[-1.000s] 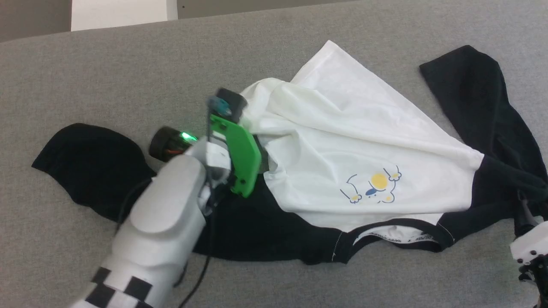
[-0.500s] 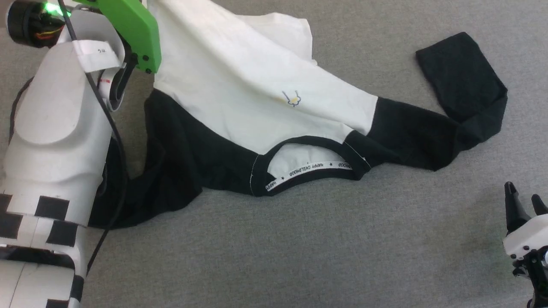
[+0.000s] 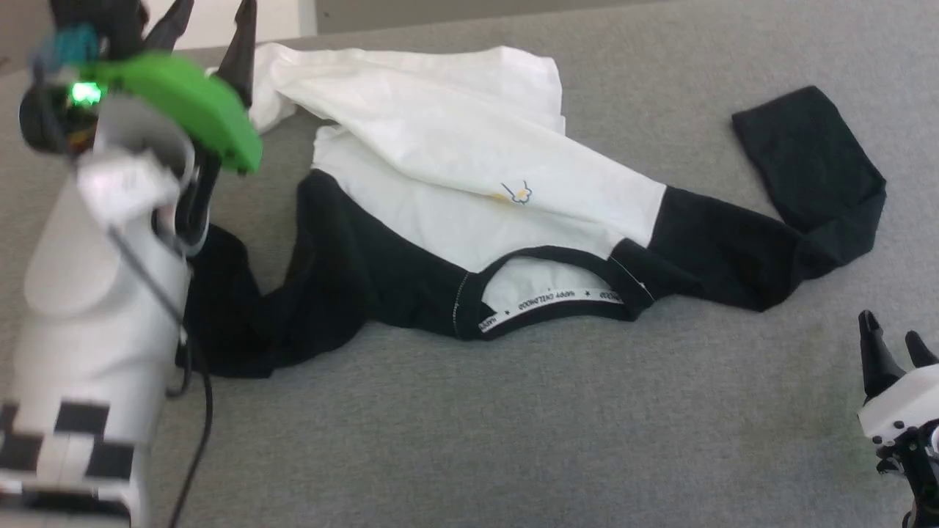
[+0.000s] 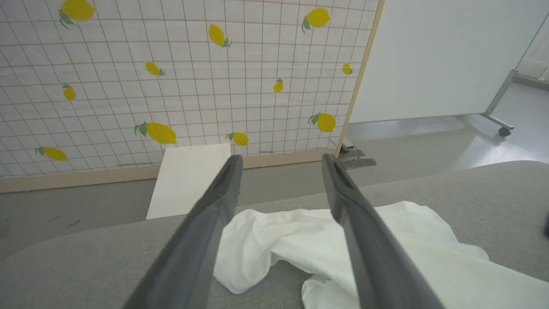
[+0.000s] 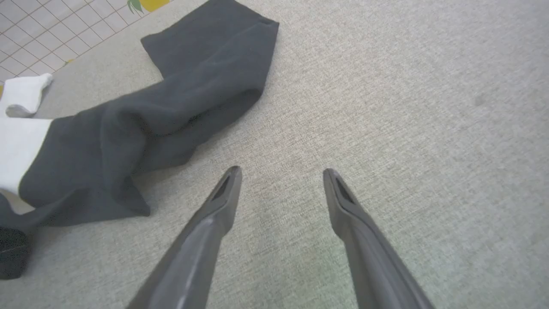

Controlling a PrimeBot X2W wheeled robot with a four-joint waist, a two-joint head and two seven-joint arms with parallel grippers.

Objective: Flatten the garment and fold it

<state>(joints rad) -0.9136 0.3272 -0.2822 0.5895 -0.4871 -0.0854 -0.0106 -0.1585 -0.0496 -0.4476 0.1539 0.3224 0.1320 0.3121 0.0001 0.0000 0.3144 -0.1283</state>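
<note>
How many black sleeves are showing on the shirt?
2. One sleeve lies bunched beside the left arm; the other sleeve stretches right, its end bent back.

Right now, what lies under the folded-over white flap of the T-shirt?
Another white layer of the T-shirt shows beneath the flap. Only a bit of the chest print shows at its edge; the rest is hidden.

Even, bright light; soft shadows; head view perhaps slightly motion-blurred.
</note>
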